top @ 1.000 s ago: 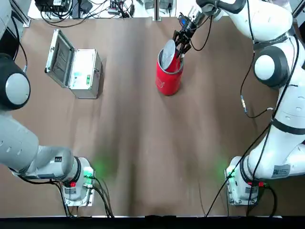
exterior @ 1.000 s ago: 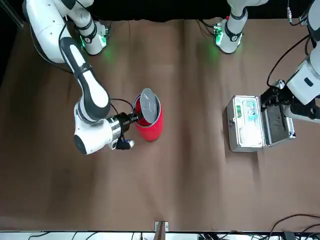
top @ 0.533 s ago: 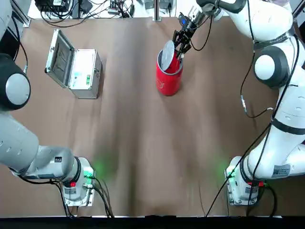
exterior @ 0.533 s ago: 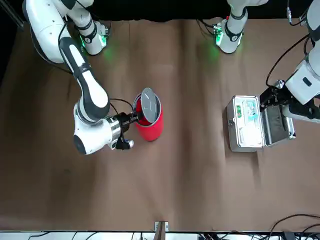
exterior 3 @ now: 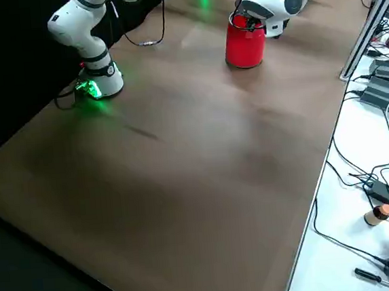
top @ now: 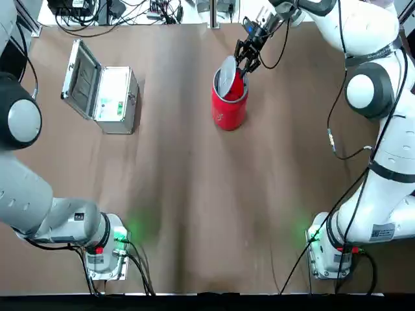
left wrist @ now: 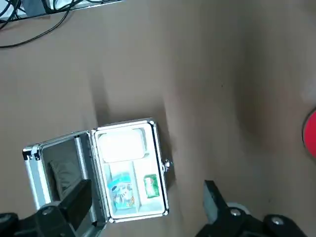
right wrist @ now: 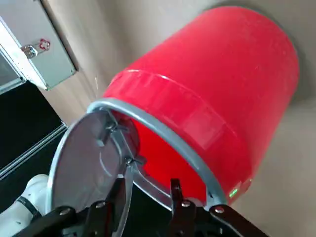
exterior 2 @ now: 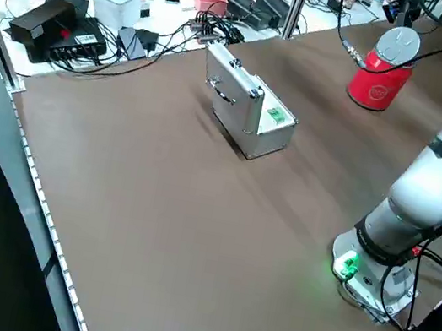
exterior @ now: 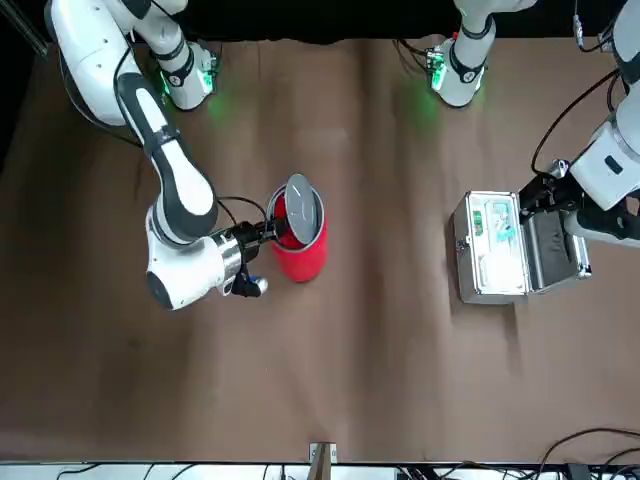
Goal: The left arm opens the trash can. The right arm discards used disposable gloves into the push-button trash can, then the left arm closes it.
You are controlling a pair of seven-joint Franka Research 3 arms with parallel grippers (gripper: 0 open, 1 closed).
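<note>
The red trash can (top: 229,110) stands at the far middle of the table, its round silver lid (top: 226,74) tipped up and open. My right gripper (top: 245,61) hovers at the can's far rim; in the right wrist view its fingers (right wrist: 174,190) stand a little apart over the can's mouth (right wrist: 163,148) with nothing between them. The gloves are hidden from every view. My left gripper (exterior: 545,195) hangs high above the silver case, open and empty, its fingers (left wrist: 212,192) wide apart in the left wrist view.
An open silver metal case (top: 113,97) holding small packets sits at the far left of the table. Cables and electronics (top: 117,10) lie beyond the far edge. The two arm bases (top: 107,249) (top: 331,249) glow green at the near edge.
My right gripper has drawn back slightly from the can's mouth toward the far edge. The lid stays up and the left arm has not moved.
</note>
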